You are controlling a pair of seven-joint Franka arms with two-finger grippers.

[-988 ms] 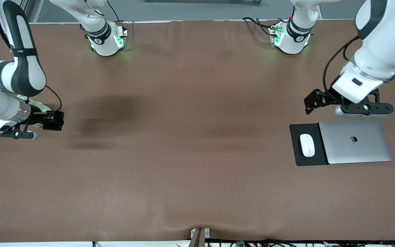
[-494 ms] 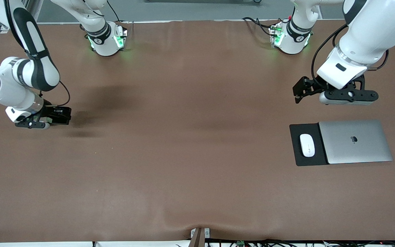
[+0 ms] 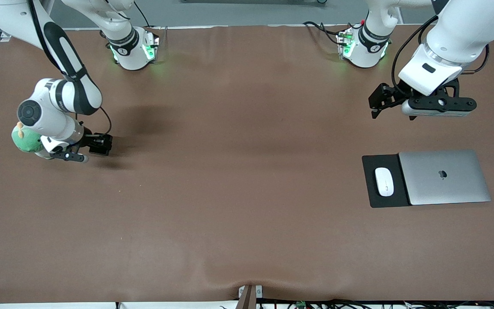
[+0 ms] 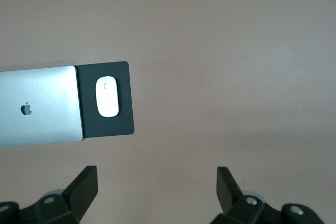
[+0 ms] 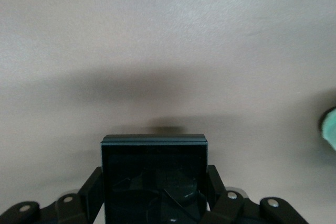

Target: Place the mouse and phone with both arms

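The white oval mouse lies on a black pad beside a silver laptop, at the left arm's end of the table. It also shows in the left wrist view. My left gripper is open and empty, over bare table between its base and the pad; its jaws stand wide apart in the left wrist view. My right gripper is shut on the black folded phone, low over the table at the right arm's end. In the right wrist view the phone fills the space between the fingers.
The closed silver laptop overlaps the pad's edge; it shows in the left wrist view. A green rounded object sits partly hidden under the right arm's wrist. The table is covered in brown cloth.
The right arm has swung toward the table's middle with the phone, uncovering the green object. The left gripper has moved away from the laptop, toward its base.
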